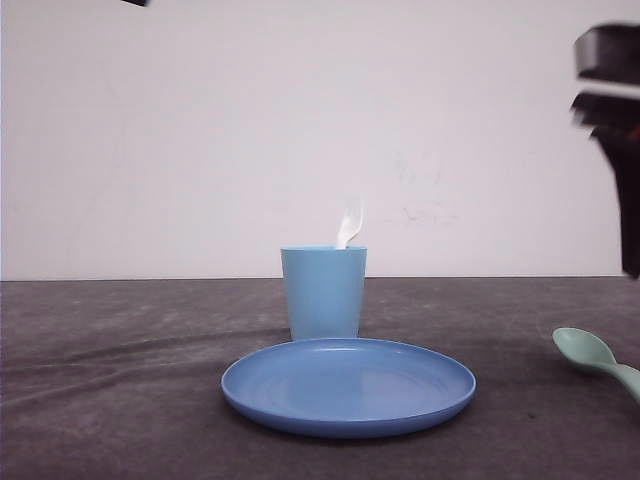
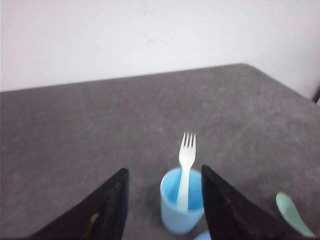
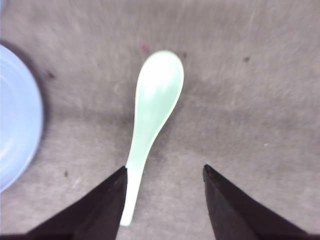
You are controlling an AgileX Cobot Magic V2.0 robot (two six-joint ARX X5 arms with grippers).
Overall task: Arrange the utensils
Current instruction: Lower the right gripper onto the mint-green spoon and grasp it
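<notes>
Spoon [image 1: 596, 360] near table's right edge

A plain white wall [image 1: 200, 140] rises behind the dark grey table [image 1: 110, 380].

The fork [image 1: 350, 222] stands in the cup [image 1: 323, 292], tines up, on the table [image 1: 120, 380]. The plate [image 1: 348, 386] lies just before the cup. The spoon [image 1: 597, 359] lies on the table, right of the plate and apart from it.
</notes>
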